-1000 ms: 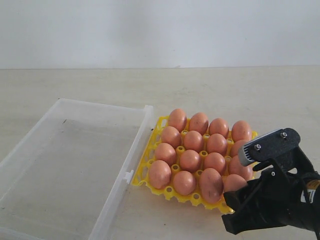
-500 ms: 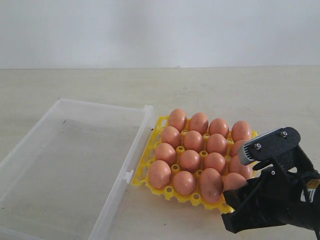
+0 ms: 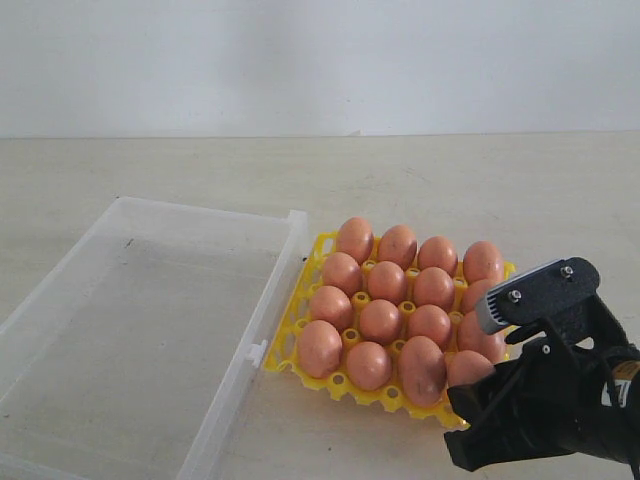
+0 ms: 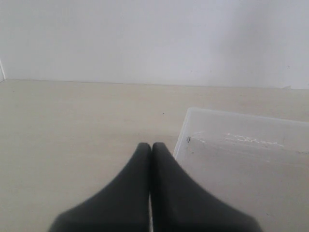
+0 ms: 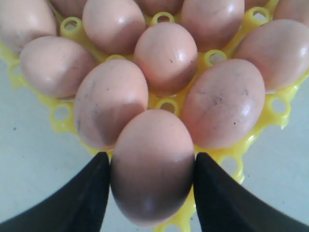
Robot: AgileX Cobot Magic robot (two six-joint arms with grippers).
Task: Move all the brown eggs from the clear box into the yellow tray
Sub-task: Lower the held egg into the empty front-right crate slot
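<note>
The yellow tray (image 3: pixel 322 248) sits right of the clear box (image 3: pixel 262 330), its cups filled with brown eggs (image 3: pixel 380 320). No egg shows in the clear box, whose corner also appears in the left wrist view (image 4: pixel 182 137). At the tray's near right corner my right gripper (image 3: pixel 475 385) is shut on one brown egg (image 3: pixel 468 365). In the right wrist view both black fingers (image 5: pixel 91 188) press that egg (image 5: pixel 152 169) from either side over the tray's edge (image 5: pixel 227 159). My left gripper (image 4: pixel 152 147) is shut on nothing, above bare table beside the box.
A pale wall stands behind the beige table (image 3: pixel 480 180). The box's clip tab (image 3: pixel 257 353) juts toward the tray. The right arm's black body (image 3: pixel 555 400) covers the table's near right corner.
</note>
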